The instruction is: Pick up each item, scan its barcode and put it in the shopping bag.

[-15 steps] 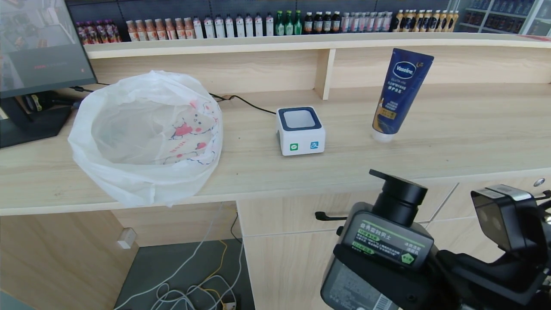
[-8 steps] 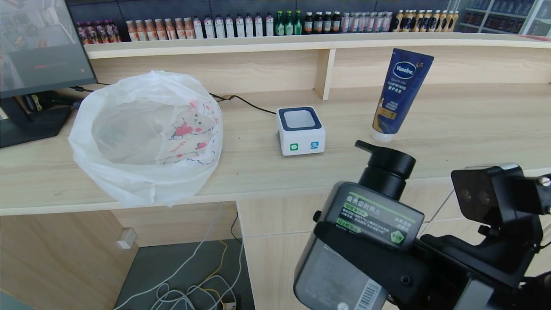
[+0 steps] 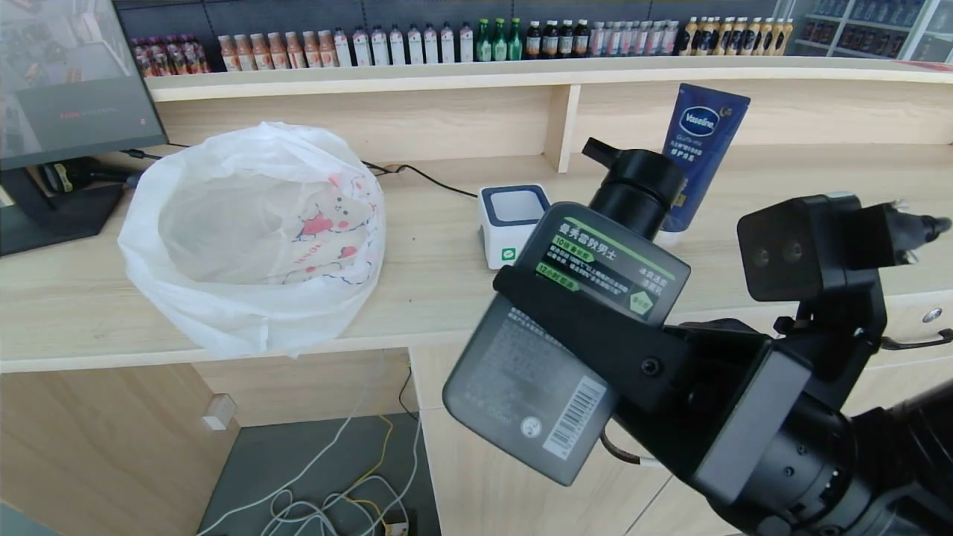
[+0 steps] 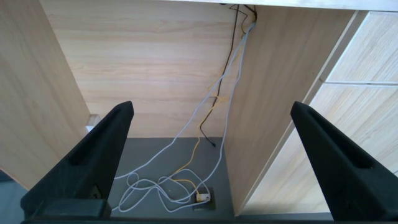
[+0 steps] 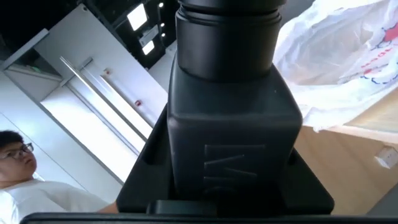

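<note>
My right gripper (image 3: pixel 588 335) is shut on a dark grey pump bottle (image 3: pixel 514 372), held tilted above the counter's front edge with its black pump cap (image 3: pixel 633 182) pointing away. Its barcode (image 3: pixel 575 417) faces up, towards the head camera. The white scanner (image 3: pixel 506 216) stands just behind the bottle, partly covered by it. The open white shopping bag (image 3: pixel 253 231) sits on the counter to the left. A blue tube (image 3: pixel 700 141) stands on its cap behind the bottle. In the right wrist view the bottle (image 5: pixel 230 124) sits between the fingers (image 5: pixel 146 180). My left gripper (image 4: pixel 211 168) hangs open below the counter.
A monitor (image 3: pixel 67 82) stands at the counter's far left. An upper shelf (image 3: pixel 447 74) with a divider (image 3: pixel 562 126) runs behind the counter, and rows of drink bottles (image 3: pixel 447 41) stand beyond it. Loose cables (image 4: pixel 180 180) lie on the floor under the counter.
My right gripper has lifted the pump bottle up and to the left, from below the counter's front to in front of the scanner and the blue tube. The bag, scanner and tube have stayed put.
</note>
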